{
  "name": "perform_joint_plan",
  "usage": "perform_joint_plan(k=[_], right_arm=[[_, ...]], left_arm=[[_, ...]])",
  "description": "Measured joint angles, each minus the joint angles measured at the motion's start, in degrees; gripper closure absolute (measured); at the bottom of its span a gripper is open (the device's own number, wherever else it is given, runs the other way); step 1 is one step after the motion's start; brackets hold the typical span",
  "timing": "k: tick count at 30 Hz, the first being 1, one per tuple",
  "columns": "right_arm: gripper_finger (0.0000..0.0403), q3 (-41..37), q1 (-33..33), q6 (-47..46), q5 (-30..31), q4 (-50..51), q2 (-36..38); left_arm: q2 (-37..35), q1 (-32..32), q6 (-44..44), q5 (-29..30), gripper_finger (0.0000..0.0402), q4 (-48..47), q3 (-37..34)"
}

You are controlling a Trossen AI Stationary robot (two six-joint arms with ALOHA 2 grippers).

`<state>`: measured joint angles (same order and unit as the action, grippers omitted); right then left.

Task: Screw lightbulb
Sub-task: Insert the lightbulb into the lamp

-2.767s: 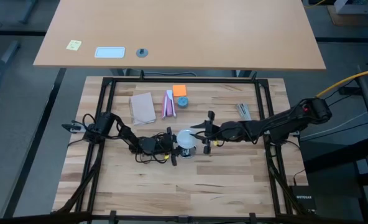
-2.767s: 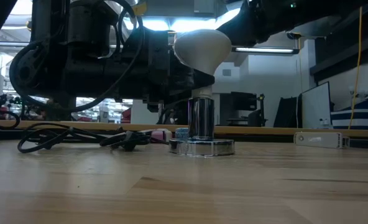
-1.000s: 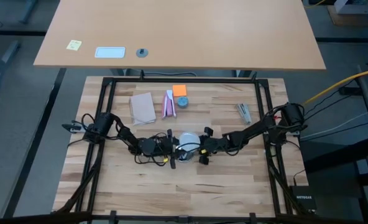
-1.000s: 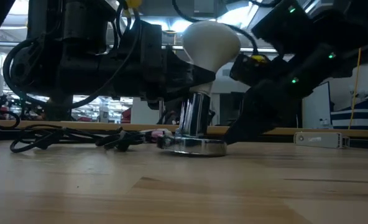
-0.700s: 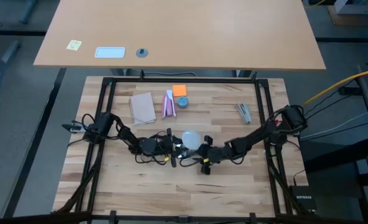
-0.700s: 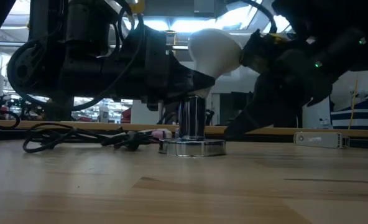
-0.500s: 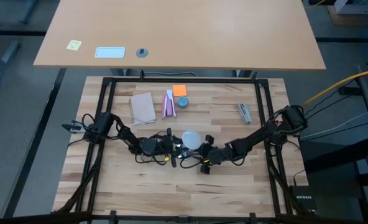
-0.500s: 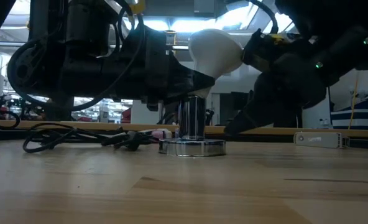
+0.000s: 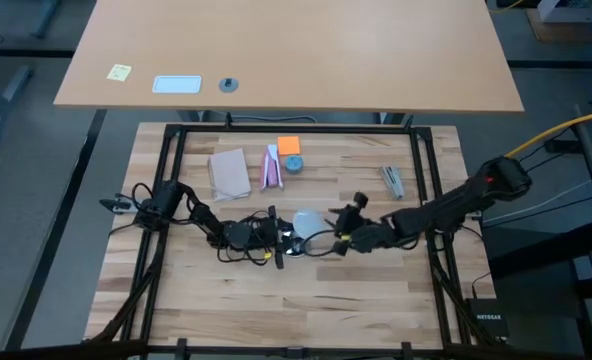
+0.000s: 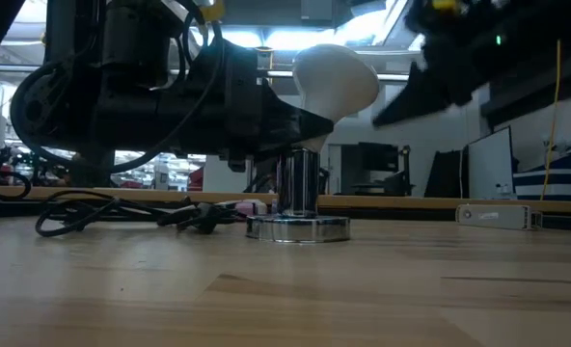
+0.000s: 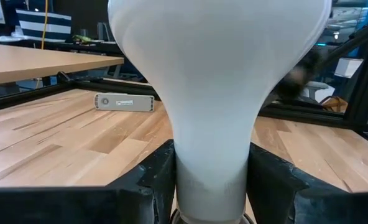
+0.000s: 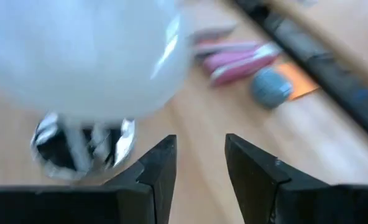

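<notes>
The frosted white lightbulb leans to the right with its narrow end in the silvery socket, whose round foot rests on the table near its middle. My left gripper reaches in level from the table's left and is shut on the bulb. My right gripper hangs raised to the right of the bulb, tipped downward and open with nothing between its fingers. In its wrist view the bulb and socket show blurred ahead of it. My left gripper pinches the bulb's narrow neck, just above the socket, between its two fingers. The fingers come in level from the table's left, one on each side of the neck. The bulb is tilted to the right, its lower end in the socket on the table.
A dark cord lies coiled on the table left of the socket. Farther back lie a tan pad, a pink-and-white packet, an orange note and a small round blue-grey thing. A small silvery object lies at the right.
My right gripper has left the socket's side: it has gone a little to the right and has turned at the wrist. The bulb has tipped to the right and the socket has shifted a little left; my left gripper has stayed where it was.
</notes>
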<state>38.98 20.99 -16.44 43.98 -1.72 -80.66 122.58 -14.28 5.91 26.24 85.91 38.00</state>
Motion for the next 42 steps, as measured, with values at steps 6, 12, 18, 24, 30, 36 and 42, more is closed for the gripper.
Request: perform_joint_plan(k=[6, 12, 18, 24, 30, 36, 42], right_arm=[[0.026, 0.0, -0.1, 4.9, 3.0, -3.3, 3.6], [0.026, 0.0, 0.0, 5.0, 0.9, -8.2, 0.6], [0.026, 0.0, 0.0, 5.8, 1.0, -12.3, -0.9], [0.026, 0.1, -0.1, 8.0, -0.3, -16.3, -1.0], [0.026, 0.1, -0.1, 7.9, -1.8, -17.0, -1.0], [0.026, 0.2, 0.0, 7.9, -6.1, -17.7, -1.5], [0.026, 0.1, 0.0, 6.4, -7.0, -18.3, -4.6]], left_arm=[[0.0, 0.0, 0.0, 0.0, 0.025, 0.1, 0.0], [0.0, 0.0, 0.0, 0.0, 0.0252, 0.3, 0.0], [0.0, -0.1, 0.1, 0.3, 0.0247, 0.5, -0.1], [0.0, -0.1, -0.1, -0.4, 0.0248, 0.5, -0.1], [0.0, -0.1, -0.1, -0.6, 0.0236, 0.4, 0.0], [0.2, -0.1, 0.0, -0.5, 0.0234, -0.4, 0.0], [0.2, 0.0, 0.1, 0.1, 0.0234, -0.4, 0.0]])
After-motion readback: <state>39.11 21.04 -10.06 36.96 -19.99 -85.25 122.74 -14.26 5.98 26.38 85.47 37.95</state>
